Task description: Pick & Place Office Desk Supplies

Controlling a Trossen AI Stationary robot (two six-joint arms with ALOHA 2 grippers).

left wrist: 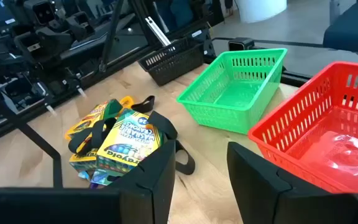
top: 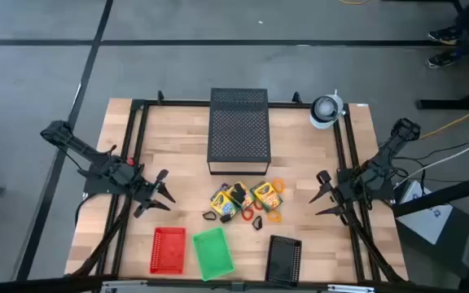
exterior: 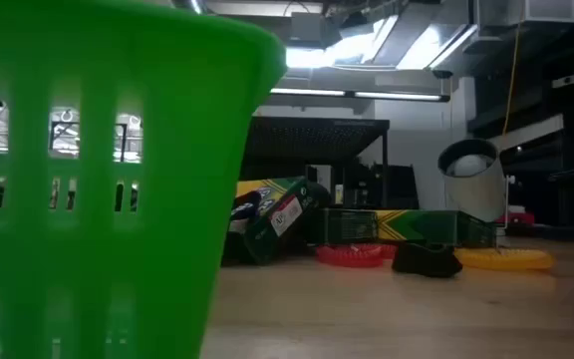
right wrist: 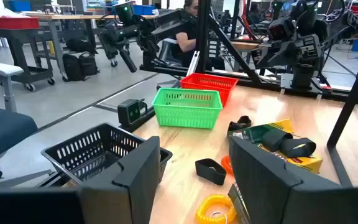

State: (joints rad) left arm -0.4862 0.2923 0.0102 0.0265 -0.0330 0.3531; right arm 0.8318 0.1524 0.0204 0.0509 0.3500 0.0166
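Note:
The office desk supplies lie in a loose pile at the table's middle: yellow-and-green crayon boxes [top: 233, 200] [left wrist: 126, 142] [right wrist: 278, 142], small black clips [top: 210, 216] [right wrist: 210, 171] [exterior: 427, 261], and thin orange and red rings [top: 275, 215] [right wrist: 216, 208] [exterior: 352, 254]. My left gripper [top: 166, 190] [left wrist: 201, 162] stands open to the left of the pile, its fingers pointing at it and apart from it. Right of the pile, my right gripper [top: 319, 194] [right wrist: 194, 162] is open too, facing the pile with nothing between its fingers.
A red basket [top: 169, 248], a green basket [top: 212, 251] and a black basket [top: 284, 259] stand in a row along the near edge. A large black perforated box [top: 238, 130] stands at the far middle, a white round thing [top: 326, 110] at the far right.

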